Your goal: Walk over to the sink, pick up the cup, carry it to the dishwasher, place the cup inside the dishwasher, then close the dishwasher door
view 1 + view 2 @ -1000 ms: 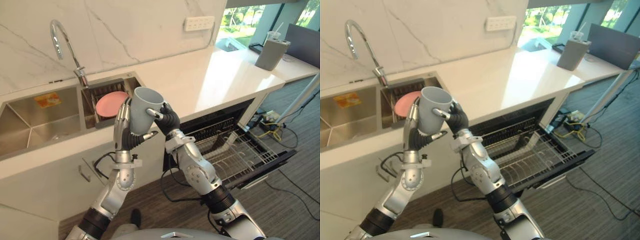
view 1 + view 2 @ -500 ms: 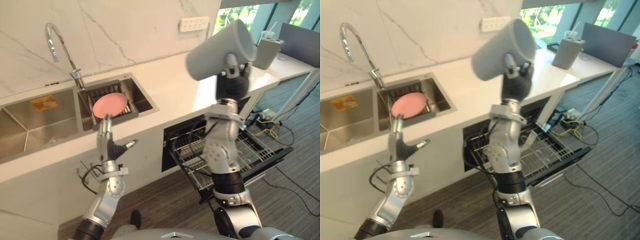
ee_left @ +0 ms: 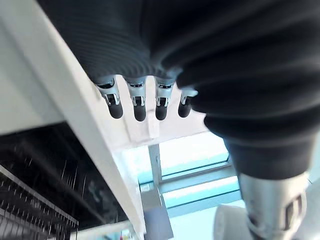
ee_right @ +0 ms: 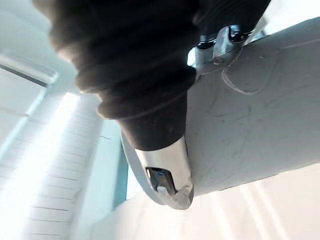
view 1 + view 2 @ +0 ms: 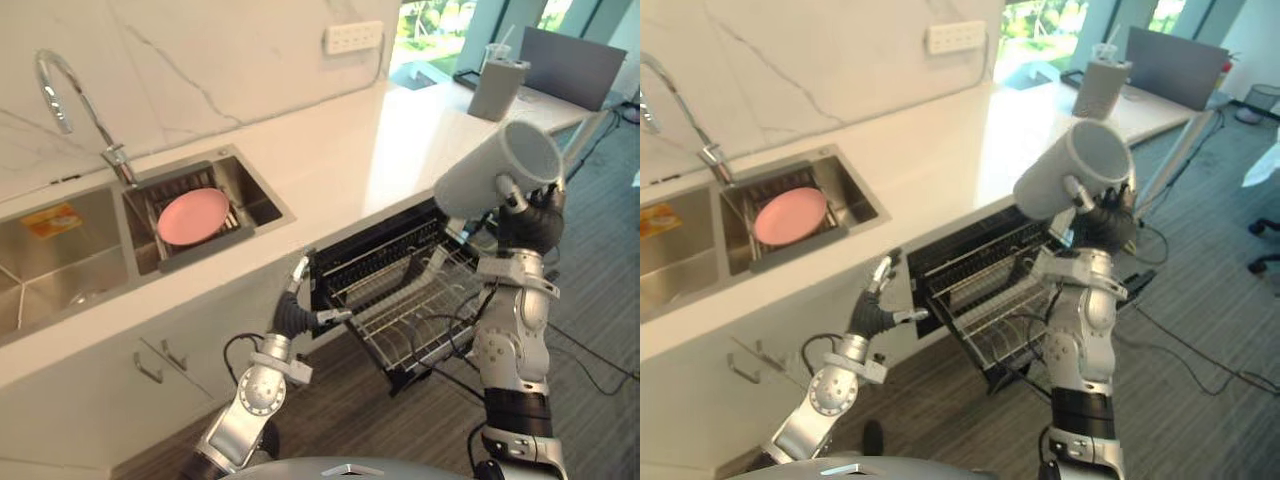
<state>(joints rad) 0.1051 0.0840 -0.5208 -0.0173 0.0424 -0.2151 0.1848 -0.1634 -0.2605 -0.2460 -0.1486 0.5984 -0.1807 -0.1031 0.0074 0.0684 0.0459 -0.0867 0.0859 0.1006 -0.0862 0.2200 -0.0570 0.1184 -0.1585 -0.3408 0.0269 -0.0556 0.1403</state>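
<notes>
Grey wood-grain floor (image 5: pixel 600 400) ran under everything. Left hand (image 5: pixel 292 313) sat low by the cabinet front beside the dishwasher opening, fingers loosely straight, thumb splayed, holding nothing. Right hand (image 5: pixel 530 222) was raised with its fingers wrapped round the cup (image 5: pixel 490 175). The cup was smooth matte grey, cylindrical, tilted with its mouth up and to the right, held in the air above the pulled-out wire rack (image 5: pixel 410 305) of the dishwasher. White glossy countertop (image 5: pixel 380 150) lay behind that. Its steel sink (image 5: pixel 60 260) had a round pink plate (image 5: pixel 193 214) on a dark grid in the smaller basin. Curved chrome faucet (image 5: pixel 60 80) stood at the veined marble wall (image 5: pixel 200 60).
</notes>
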